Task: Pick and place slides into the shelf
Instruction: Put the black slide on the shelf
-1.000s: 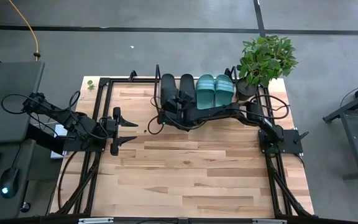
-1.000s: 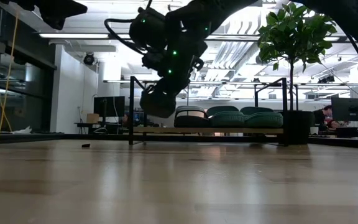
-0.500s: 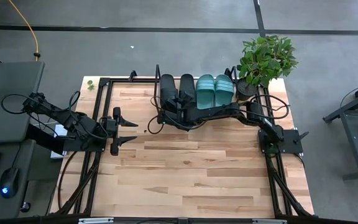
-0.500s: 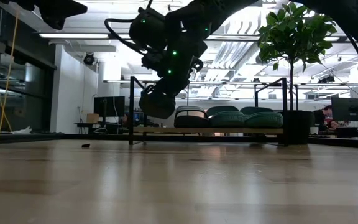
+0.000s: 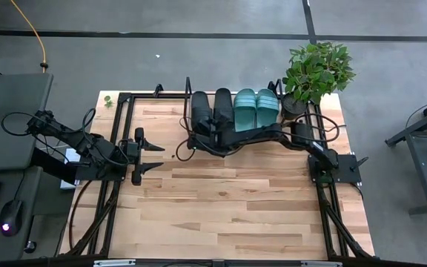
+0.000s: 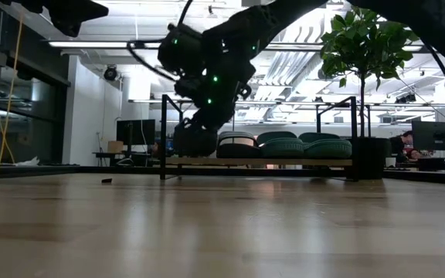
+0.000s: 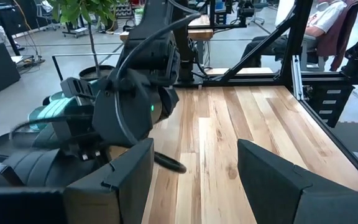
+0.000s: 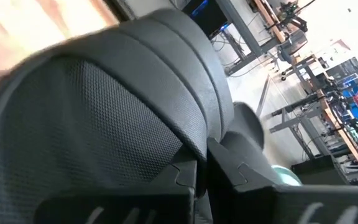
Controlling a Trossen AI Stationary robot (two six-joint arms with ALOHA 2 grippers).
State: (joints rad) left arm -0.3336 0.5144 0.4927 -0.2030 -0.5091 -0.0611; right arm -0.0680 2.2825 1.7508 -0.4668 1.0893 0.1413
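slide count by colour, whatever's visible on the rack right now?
Black slides: 2, one at the shelf's left end, one next to it
Teal-green slides: 2, one and one on the plant side
Total: 4

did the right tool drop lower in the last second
Yes. In the low view the right tool has come down toward the shelf board, carrying the black slide.
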